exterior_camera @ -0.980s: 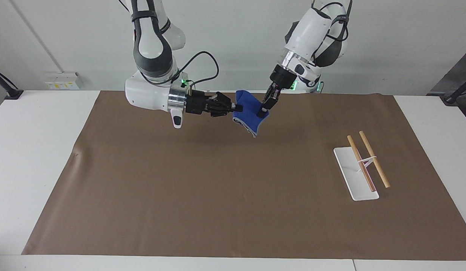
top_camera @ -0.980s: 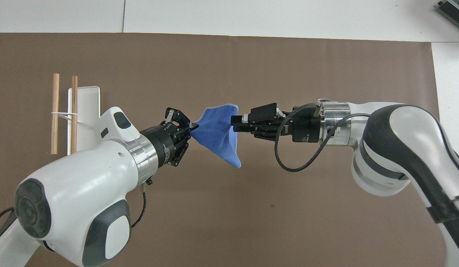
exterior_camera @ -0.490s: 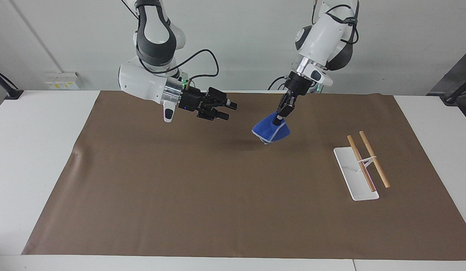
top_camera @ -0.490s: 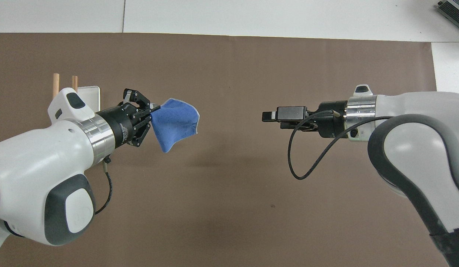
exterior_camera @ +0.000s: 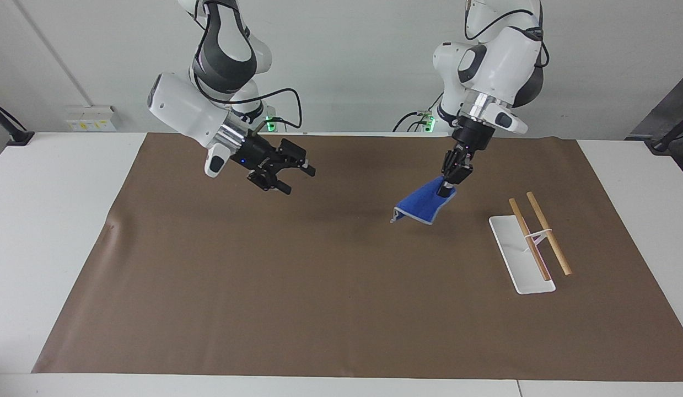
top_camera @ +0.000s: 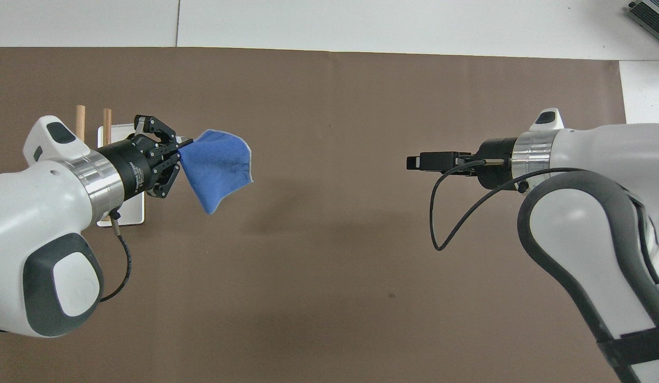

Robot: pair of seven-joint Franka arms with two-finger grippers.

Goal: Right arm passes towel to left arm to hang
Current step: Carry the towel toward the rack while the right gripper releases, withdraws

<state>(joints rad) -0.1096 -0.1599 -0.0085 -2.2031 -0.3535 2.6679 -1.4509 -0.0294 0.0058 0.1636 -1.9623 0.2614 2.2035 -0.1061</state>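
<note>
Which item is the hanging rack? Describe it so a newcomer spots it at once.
Start from the brown mat that covers the table and go to the left arm's end. There lies a flat white tray that carries two parallel wooden rods raised on a thin white stand. It is the only thing resting on the mat; the blue towel hangs in the left gripper.

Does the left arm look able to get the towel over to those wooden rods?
Probably yes. The left pincer is shut on the blue towel, hanging in the air beside the rack's wooden rods, and only bare brown mat lies between them.
</note>
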